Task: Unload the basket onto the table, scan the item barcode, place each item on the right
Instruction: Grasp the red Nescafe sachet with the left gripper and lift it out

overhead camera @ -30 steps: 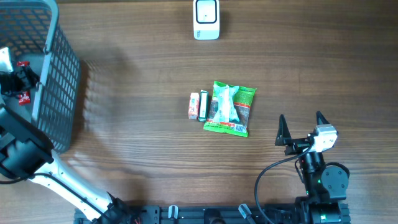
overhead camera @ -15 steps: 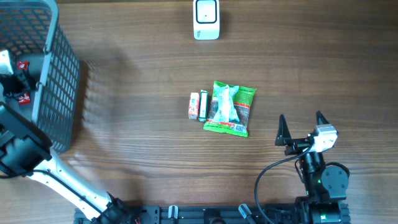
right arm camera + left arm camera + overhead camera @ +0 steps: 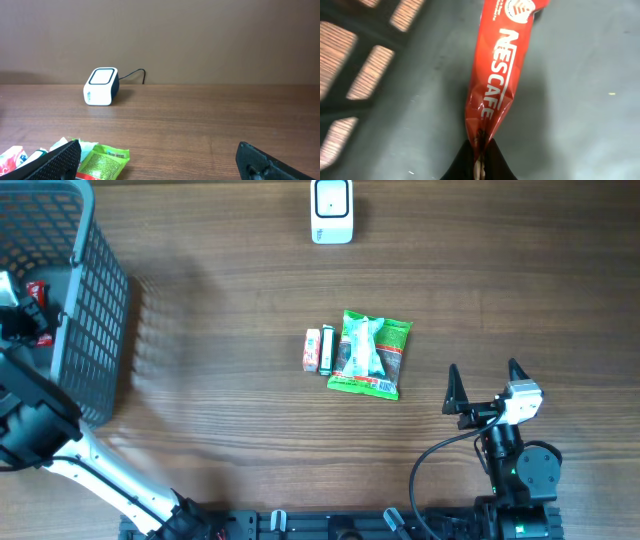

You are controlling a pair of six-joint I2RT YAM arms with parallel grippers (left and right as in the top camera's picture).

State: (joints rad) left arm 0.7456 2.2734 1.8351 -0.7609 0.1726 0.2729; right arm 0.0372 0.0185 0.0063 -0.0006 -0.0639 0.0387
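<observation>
Left gripper (image 3: 479,162) is pressed together across the middle of the red Nescafe sachet (image 3: 495,85). It pinches the sachet's body, and the jaws nearly meet because the foil is so thin. A middle grip partly covers the printed faces, but whichever one carries the barcode may still be shown to the reader. The left wrist view shows only the logo side, no barcode visible. Sachet is over the grey floor of the basket (image 3: 95,310), near the mesh wall, at the far left of the table (image 3: 230,410). So the task item is inside the basket, gripped; can't tell if it's off the floor yet. Scanner (image 3: 331,210) sits at the far edge, roughly centre, window facing up, well apart from the basket. The sachet has to clear the rim and travel right to reach it. A green packet (image 3: 370,355) and two small packs (image 3: 318,350) lie side by side mid-table, just beside each other, probably parked out of the scan path. Right gripper (image 3: 484,372) is spread wide with nothing in it, parked near right, its camera looking across at the scanner. Risk: with such a narrow middle grip, the sachet may droop or swing on the lift.
</observation>
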